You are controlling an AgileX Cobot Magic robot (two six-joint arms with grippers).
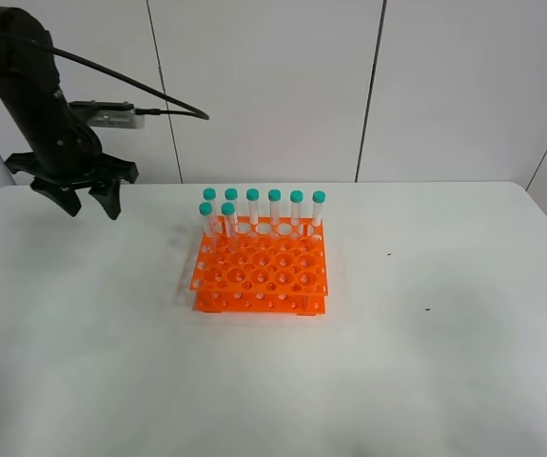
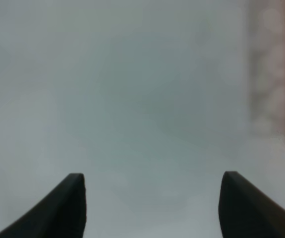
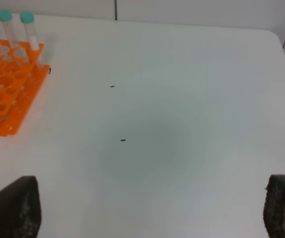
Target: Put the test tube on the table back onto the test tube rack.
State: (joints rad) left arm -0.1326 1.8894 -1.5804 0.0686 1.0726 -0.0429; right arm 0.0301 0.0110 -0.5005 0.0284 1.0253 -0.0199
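We are holding our left claw (image 1: 90, 200) open and empty above the desk (image 1: 463, 362), left of the test tube rack (image 1: 262, 276); our right claw (image 3: 147, 210) is gaping open too.

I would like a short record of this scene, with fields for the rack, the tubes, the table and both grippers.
rack: orange test tube rack, standing on the table near its middle
tubes: eight with teal caps, upright in the rack; six in the far row, two one row nearer, at the left end
tube lying on the table: none visible
left gripper: open, empty, raised left of the rack
right gripper: open, empty, above bare table
marks: two small dark specks right of the rack
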